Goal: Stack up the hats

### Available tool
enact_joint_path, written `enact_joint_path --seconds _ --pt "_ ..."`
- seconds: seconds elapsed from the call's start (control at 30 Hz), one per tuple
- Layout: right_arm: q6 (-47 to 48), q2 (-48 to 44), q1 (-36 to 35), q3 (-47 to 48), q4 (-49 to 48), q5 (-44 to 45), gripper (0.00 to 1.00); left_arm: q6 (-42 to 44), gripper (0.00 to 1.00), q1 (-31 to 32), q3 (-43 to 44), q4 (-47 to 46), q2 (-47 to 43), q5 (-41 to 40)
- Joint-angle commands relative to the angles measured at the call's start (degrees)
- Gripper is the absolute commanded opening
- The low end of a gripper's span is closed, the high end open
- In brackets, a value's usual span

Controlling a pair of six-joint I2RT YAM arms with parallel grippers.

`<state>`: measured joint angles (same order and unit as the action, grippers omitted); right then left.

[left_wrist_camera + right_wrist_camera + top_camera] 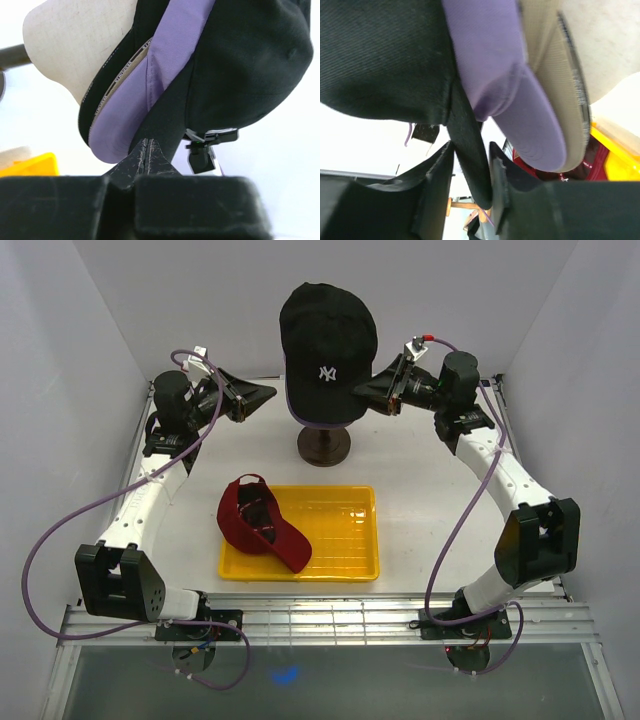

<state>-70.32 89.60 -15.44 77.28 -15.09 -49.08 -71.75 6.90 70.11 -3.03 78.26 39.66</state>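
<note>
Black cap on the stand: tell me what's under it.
A lavender cap, a tan cap under that, then the cream head. Their crowns are covered.

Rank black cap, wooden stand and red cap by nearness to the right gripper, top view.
1. Black cap, beside the right gripper, rear centre.
2. Wooden stand, under that cap.
3. Red cap, front left, in yellow tray.

stacked caps (pixel 327 340) on head (pixel 75 45) | loose cap (pixel 262 523) in tray (pixel 345 530) before stand (pixel 324 445)

mannequin head (pixel 75 45): top cropped | lavender cap (pixel 170 60): mostly under black cap (pixel 250 65)
</note>
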Motion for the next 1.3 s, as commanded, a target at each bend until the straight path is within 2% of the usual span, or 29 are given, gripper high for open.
enact_joint_path --seconds 0.0,0.23,0.47,0.97,1.27 --pt "4.14 0.31 1.38 0.60 9.20 5.40 0.40 0.55 0.00 0.05 1.88 -0.66 -1.71 0.59" --pt "5.11 -1.27 1.38 0.51 10.78 6.62 0.41 0.29 0.00 0.05 2.14 -0.75 -1.62 0.68" --pt "10.47 -2.59 1.29 3.93 18.43 9.00 0.36 -0.06 0.00 0.05 2.14 -1.37 -1.44 0.95" --pt "16.45 -1.01 -0.11 4.20 23.79 10.67 0.36 -0.15 0.00 0.05 2.05 -1.37 -1.53 1.03" --pt "20.57 -0.48 -0.55 5.52 28.36 13.04 0.46 -0.41 0.00 0.05 2.14 -1.63 -1.27 0.95"
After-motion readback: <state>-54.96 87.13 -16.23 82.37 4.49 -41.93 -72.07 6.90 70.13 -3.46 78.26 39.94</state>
